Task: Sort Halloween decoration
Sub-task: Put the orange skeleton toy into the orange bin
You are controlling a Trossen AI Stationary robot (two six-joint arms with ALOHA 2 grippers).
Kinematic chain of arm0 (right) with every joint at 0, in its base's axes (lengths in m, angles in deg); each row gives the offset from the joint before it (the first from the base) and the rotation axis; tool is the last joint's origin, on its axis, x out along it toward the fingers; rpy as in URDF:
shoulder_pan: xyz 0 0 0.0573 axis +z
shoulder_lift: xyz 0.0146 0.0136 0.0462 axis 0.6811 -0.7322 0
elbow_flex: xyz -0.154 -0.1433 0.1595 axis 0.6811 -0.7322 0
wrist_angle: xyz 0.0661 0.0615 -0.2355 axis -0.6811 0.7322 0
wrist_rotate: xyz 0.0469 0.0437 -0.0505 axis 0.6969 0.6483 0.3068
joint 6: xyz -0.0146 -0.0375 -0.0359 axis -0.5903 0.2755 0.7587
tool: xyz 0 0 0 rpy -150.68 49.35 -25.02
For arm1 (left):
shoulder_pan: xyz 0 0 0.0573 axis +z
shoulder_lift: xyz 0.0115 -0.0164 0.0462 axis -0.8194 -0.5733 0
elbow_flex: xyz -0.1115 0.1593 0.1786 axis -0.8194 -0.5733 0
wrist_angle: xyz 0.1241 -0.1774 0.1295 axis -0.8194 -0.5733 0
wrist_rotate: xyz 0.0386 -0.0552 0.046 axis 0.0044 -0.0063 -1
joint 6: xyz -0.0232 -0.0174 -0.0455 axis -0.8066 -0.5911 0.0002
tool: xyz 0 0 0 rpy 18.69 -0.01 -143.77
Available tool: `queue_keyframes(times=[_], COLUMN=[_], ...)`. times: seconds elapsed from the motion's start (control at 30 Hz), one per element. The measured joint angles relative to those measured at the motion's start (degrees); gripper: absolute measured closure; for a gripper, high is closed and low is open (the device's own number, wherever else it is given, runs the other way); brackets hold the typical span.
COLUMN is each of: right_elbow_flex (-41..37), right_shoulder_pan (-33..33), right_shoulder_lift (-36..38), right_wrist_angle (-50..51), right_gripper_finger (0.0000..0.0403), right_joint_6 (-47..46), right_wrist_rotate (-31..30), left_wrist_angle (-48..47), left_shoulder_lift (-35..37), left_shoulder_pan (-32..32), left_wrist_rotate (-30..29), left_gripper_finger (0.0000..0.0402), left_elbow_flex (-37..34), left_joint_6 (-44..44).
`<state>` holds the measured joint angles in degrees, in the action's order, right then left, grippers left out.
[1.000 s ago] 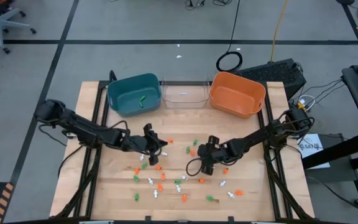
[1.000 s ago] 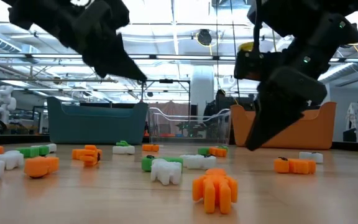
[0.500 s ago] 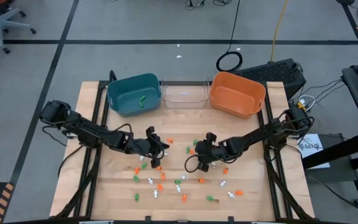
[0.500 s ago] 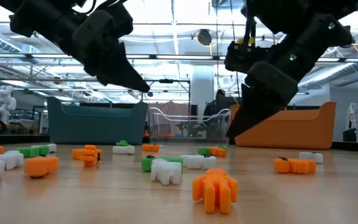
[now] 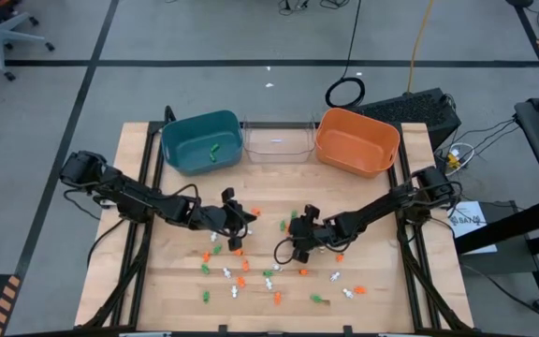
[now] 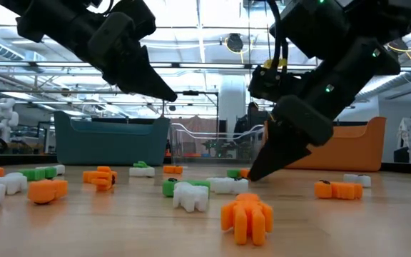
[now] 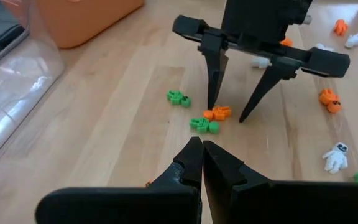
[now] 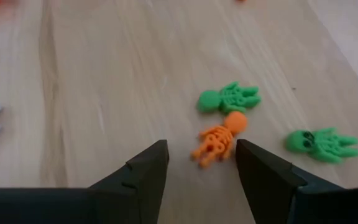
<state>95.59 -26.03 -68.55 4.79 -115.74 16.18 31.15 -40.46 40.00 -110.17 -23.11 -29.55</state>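
Note:
The Halloween decoration is small orange, green and white trinkets scattered over the wooden table (image 5: 157, 271), mostly in its middle and near part. My right gripper (image 8: 201, 147) is open and low over the table. Its fingers stand on either side of an orange skeleton (image 8: 219, 142) without touching it; the left wrist view shows this too, with the right gripper (image 7: 225, 115) over the orange skeleton (image 7: 217, 112). Two green skeletons (image 8: 229, 98) (image 8: 322, 142) lie just beyond. My left gripper (image 5: 239, 221) is shut and raised above the table, left of the right gripper (image 5: 295, 227), with nothing showing between its fingers (image 7: 191, 152).
Three bins stand along the far edge: teal (image 5: 201, 140) with a green piece (image 5: 214, 150) inside, clear (image 5: 277, 140), orange (image 5: 356, 140). More trinkets lie toward the near edge (image 5: 241, 279). The two grippers are close together at mid-table.
My right gripper has moved toward the table's left and down, coming to stand open over the orange skeleton. My left gripper has stayed shut and nearly in place.

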Motion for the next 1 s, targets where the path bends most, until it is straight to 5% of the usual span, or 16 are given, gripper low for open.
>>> queue_keyframes(times=[0.33,0.67,1.0], right_elbow_flex=[0.2,0.11,-0.44], right_shoulder_pan=[-0.99,-2.39,-0.77], right_shoulder_lift=[-2.34,-2.51,4.67], right_wrist_angle=[-0.56,0.25,4.48], right_gripper_finger=[0.0242,0.0393,0.0399], right_joint_6=[-0.96,-0.16,3.0], right_wrist_rotate=[-0.1,-0.01,0.87], left_wrist_angle=[-1.55,-1.49,-1.47], left_shoulder_lift=[0.0,0.0,0.0], left_shoulder_pan=[-0.07,-0.11,-0.11], left_wrist_rotate=[0.15,0.15,0.15], left_gripper_finger=[0.0391,0.0391,0.0391], left_elbow_flex=[0.0,-0.02,-0.04], left_joint_6=[-0.23,-0.34,-0.31])
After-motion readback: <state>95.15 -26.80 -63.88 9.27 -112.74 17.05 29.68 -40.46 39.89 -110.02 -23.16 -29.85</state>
